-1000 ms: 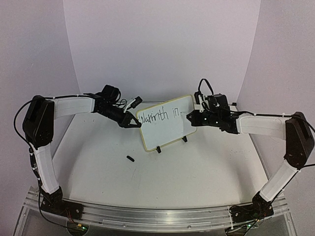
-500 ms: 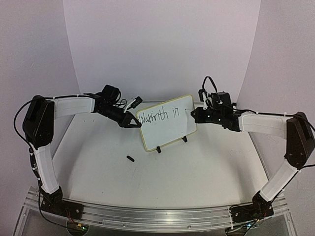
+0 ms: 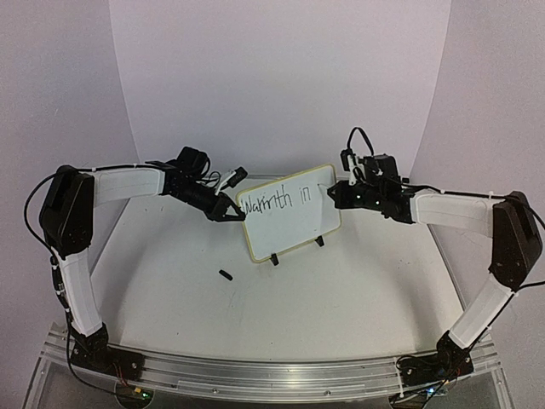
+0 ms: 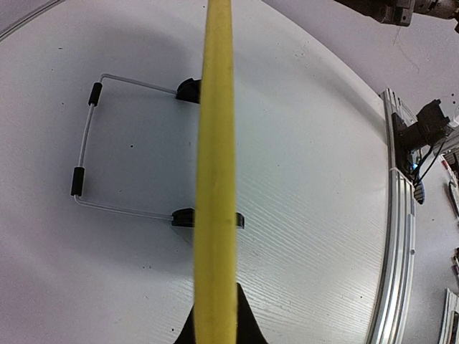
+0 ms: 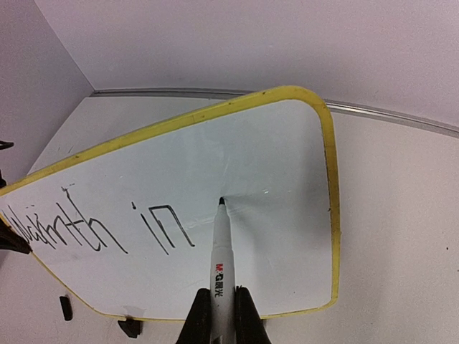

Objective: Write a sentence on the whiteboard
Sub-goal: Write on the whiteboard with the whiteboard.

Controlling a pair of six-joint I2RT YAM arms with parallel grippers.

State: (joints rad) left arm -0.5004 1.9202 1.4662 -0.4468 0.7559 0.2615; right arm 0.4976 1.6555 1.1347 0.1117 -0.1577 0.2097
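The whiteboard stands tilted mid-table on two black clip feet, yellow rimmed. It bears the black words "Warmth in" on its upper line. My left gripper is shut on the board's left edge; in the left wrist view the yellow rim runs edge-on between the jaws, with the wire stand behind. My right gripper is shut on a white marker. The marker's black tip is at the board surface right of "in".
The black marker cap lies on the table in front of the board's left side. The white backdrop curves close behind both arms. The aluminium rail runs along the near edge.
My right gripper has risen and shifted slightly left, bringing the marker tip slightly up and left over the surface right of "in". The left gripper and board have not moved.
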